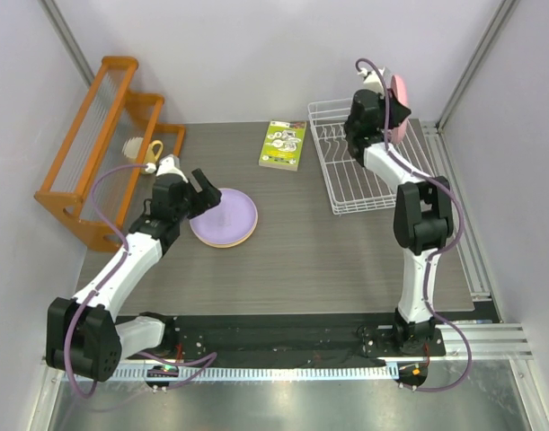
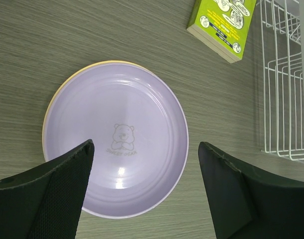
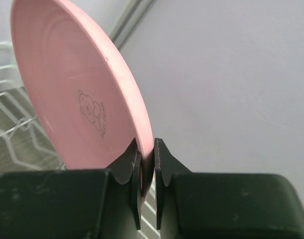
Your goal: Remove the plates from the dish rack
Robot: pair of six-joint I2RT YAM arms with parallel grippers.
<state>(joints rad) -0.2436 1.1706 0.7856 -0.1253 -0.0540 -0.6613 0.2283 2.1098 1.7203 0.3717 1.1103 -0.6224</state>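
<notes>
Your right claw [image 3: 148, 164] is pinching the pink plate [image 3: 77, 94] by its thin rim.
Your left claw [image 2: 146, 146] is hanging, fingers spread wide, over the glossy round lilac plate [image 2: 117, 114].

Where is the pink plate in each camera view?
Top external: pink plate upper right, on edge, above the dish rack.
Left wrist: not in it.
Right wrist: upper left, rim clamped in the jaws of the right gripper.
Shared landmark: the dish rack, right edge in left wrist, lower left in right wrist.
</notes>
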